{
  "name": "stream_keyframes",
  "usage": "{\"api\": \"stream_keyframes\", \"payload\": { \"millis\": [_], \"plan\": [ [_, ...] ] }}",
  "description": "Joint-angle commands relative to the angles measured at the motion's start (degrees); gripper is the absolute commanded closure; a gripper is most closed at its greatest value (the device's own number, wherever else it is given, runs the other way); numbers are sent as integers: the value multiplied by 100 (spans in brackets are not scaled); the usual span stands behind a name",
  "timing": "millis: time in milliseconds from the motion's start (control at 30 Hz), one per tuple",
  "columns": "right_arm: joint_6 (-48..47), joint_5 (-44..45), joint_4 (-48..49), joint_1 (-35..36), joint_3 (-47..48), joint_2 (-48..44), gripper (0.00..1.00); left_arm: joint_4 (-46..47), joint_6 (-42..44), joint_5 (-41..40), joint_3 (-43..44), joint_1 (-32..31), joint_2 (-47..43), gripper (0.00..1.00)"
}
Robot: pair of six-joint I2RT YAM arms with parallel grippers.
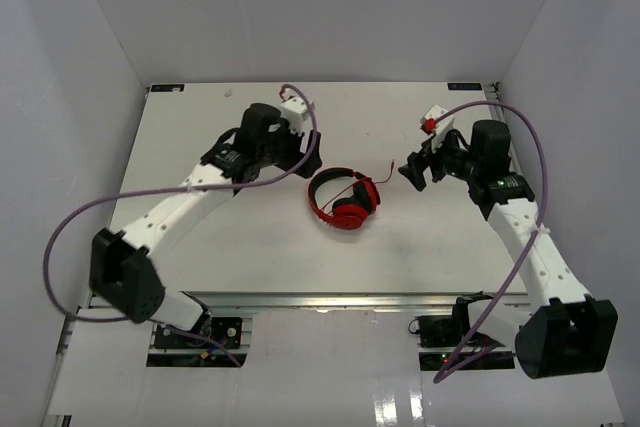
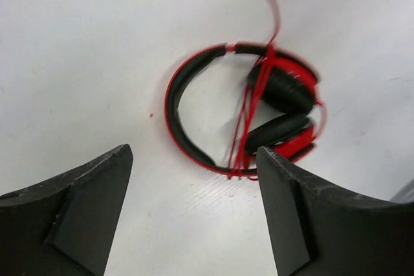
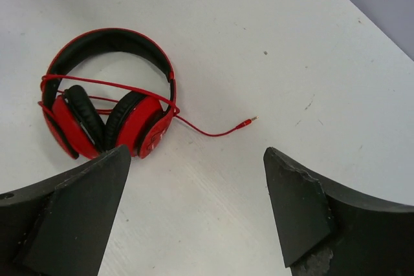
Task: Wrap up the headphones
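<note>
1. Worktop (image 1: 250, 247): white and flat, and it carries only the headphones. No case, bin or other container is in view, so there are no contents to report.
2. Left end effector (image 2: 193, 159): jaws spread wide with nothing between them. It hovers off the headband side, not touching.
3. Right end effector (image 3: 197, 153): also spread and empty. It sits on the plug side, apart from everything.
4. Headphones (image 1: 343, 202): lying flat mid-worktop, between your two end effectors.
5. Headband (image 3: 110, 40): an open loop, with a bare stretch facing the left side. That's your pin point.
6. Earcups (image 3: 139, 124): tucked together at one end of the loop.
7. Cord (image 3: 110, 85): several strands run across the loop and over the earcups. It looks mostly wound to me.
8. Plug (image 3: 249, 121): on a short loose tail lying on the worktop, apart from the earcups.
9. My read is that only the tail is left.
   - Pin the bare headband with the left so the set can't slide.
   - Take the cord just behind the plug with the right, then lead it round the strands.
   - Keep the tension light, since a hard pull could drag the wound turns off the earcups.
</note>
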Motion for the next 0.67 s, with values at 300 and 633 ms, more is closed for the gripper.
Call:
{"api": "stream_keyframes", "payload": {
  "millis": [300,633],
  "plan": [
    [1711,2126,-489,-300,-1592,-2327,10,1076,-624,137,-3615,19,-4749,2],
    [1960,2686,-177,-485,-1737,-2455,10,933,-701,137,-4111,19,-5358,2]
  ]
}}
